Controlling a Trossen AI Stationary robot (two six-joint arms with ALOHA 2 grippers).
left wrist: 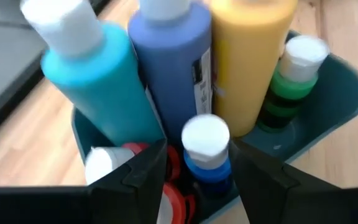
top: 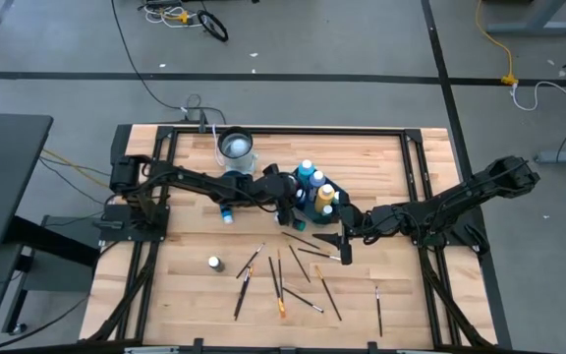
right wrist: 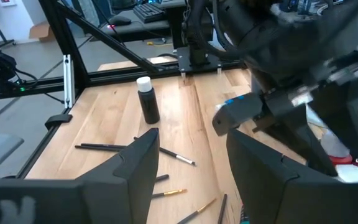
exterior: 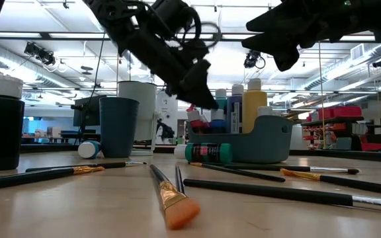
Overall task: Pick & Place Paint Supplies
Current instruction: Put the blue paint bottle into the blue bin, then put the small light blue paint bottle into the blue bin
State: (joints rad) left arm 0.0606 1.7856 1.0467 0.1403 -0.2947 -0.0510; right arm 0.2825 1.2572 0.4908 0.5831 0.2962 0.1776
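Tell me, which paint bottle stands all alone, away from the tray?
The black bottle with a pale cap. It stands upright by itself on the table's left side, while the other upright bottles sit crowded in the teal tray.

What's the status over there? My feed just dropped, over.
Left pincer open over teal plastic tray, straddling small blue white-capped paint bottle. Right pincer open, hovering beside tray. Thin brushes lie loose on the wooden table.
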